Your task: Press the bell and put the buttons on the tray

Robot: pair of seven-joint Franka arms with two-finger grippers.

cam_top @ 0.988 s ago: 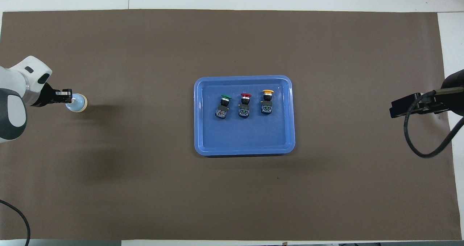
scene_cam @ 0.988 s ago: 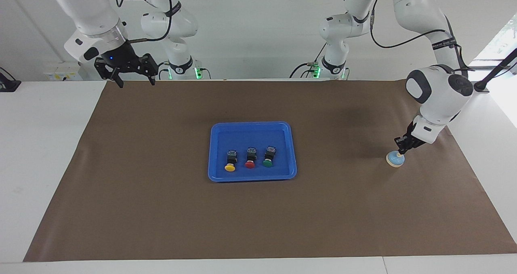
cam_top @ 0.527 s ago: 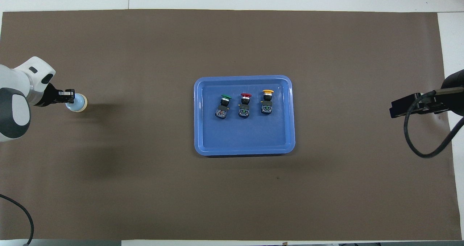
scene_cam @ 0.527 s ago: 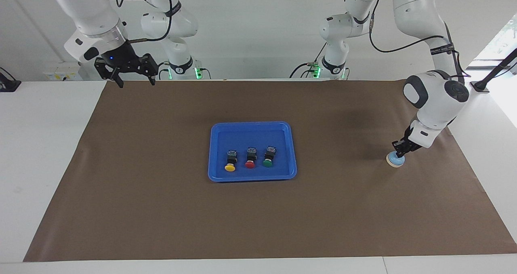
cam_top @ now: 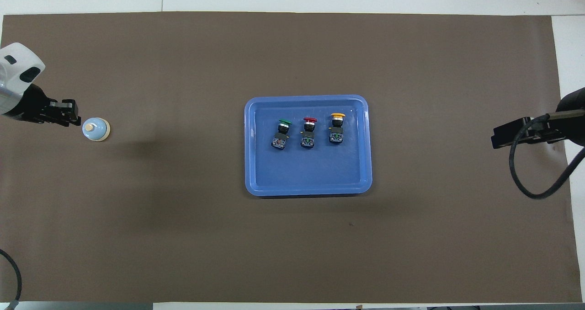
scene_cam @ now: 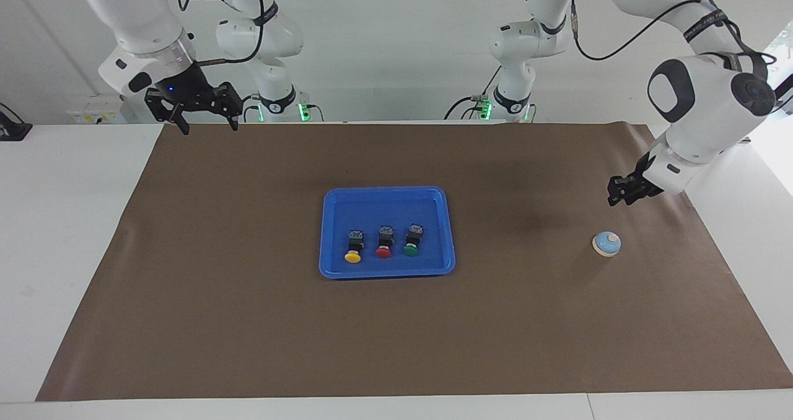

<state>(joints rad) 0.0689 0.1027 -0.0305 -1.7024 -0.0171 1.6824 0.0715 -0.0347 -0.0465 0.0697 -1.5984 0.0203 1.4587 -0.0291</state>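
The light-blue bell (scene_cam: 606,244) with its cream knob stands on the brown mat toward the left arm's end of the table; it also shows in the overhead view (cam_top: 96,129). My left gripper (scene_cam: 614,198) is half open and empty, up in the air, apart from the bell; in the overhead view (cam_top: 73,118) it is just beside the bell. The blue tray (scene_cam: 387,204) lies mid-table, also in the overhead view (cam_top: 311,173). In it lie the yellow button (scene_cam: 353,248), red button (scene_cam: 384,244) and green button (scene_cam: 412,241) in a row. My right gripper (scene_cam: 209,122) waits open above the mat's corner near its base.
A brown mat (scene_cam: 248,321) covers most of the white table. The right arm's black hand and a cable loop (cam_top: 530,163) hang over the mat's edge at the right arm's end in the overhead view.
My left gripper was down on the bell's knob; it has risen off the bell and drawn back toward the robots. The bell, tray, buttons and right arm have not moved.
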